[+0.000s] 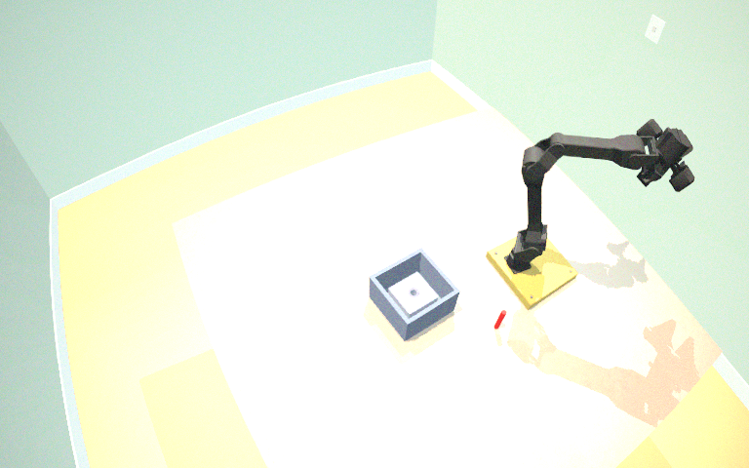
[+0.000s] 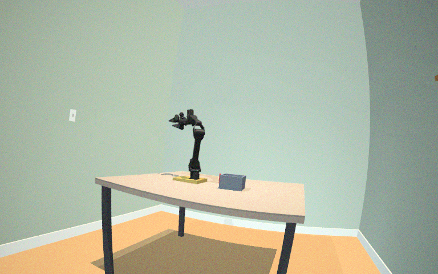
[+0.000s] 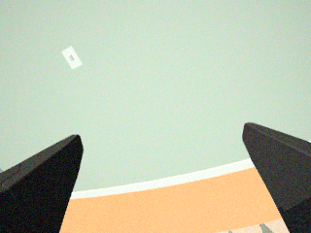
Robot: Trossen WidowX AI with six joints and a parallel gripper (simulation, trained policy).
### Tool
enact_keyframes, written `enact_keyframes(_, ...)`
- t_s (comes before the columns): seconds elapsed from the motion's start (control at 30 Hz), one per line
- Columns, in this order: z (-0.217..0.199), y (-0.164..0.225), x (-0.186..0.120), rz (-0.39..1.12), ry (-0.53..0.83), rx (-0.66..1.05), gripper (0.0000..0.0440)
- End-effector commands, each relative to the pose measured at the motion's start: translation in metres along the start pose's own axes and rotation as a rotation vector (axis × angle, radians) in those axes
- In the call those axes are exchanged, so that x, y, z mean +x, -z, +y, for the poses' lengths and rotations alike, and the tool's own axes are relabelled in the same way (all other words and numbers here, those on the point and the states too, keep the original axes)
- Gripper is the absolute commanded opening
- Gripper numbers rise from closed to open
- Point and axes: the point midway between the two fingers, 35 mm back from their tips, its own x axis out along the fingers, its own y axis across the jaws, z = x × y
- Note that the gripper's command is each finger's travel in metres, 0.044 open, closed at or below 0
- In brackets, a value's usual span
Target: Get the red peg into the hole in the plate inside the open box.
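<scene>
Top: spread hand high near counter edge behind yellow base plate; red peg upright outside box.

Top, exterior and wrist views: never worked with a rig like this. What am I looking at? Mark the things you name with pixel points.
One black jointed arm, bolted to a yellow base plate [image 1: 538, 290] [image 2: 197, 181] on a table [image 2: 258, 197]. Its end is a gripper [image 1: 665, 180] [image 2: 173, 123] [image 3: 163, 137], two fingers that pinch; they stand wide open with nothing between them.

The top view looks down from above. The exterior view looks from the side, across the room. The wrist view looks out past the fingers, here at a wall and a white wall plate [image 1: 654, 28] [image 2: 72, 115] [image 3: 72, 57].

On the table, besides the arm: an open blue-grey box [image 1: 386, 308] [image 2: 231, 182] with a pale plate [image 1: 406, 300] inside, holed in the middle, and a red peg [image 1: 499, 319] outside the box.
</scene>
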Motion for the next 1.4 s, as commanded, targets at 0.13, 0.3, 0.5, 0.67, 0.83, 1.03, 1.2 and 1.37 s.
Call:
enact_keyframes(0.13,-0.058,0.019,-0.033,-0.018,0.215,0.159,0.0440)
enact_keyframes(0.3,-0.090,0.033,-0.060,-0.043,0.353,0.263,0.0440)
enact_keyframes(0.5,-0.123,0.051,-0.097,-0.084,0.512,0.393,0.0440)
enact_keyframes(0.67,-0.145,0.067,-0.130,-0.127,0.640,0.504,0.0440)
enact_keyframes(0.83,-0.161,0.085,-0.163,-0.177,0.764,0.616,0.0440)
enact_keyframes(1.03,-0.174,0.108,-0.204,-0.249,0.906,0.753,0.0440)
enact_keyframes(1.2,-0.180,0.127,-0.237,-0.316,1.021,0.867,0.0440)
enact_keyframes(1.37,-0.181,0.147,-0.269,-0.392,1.131,0.980,0.0440)
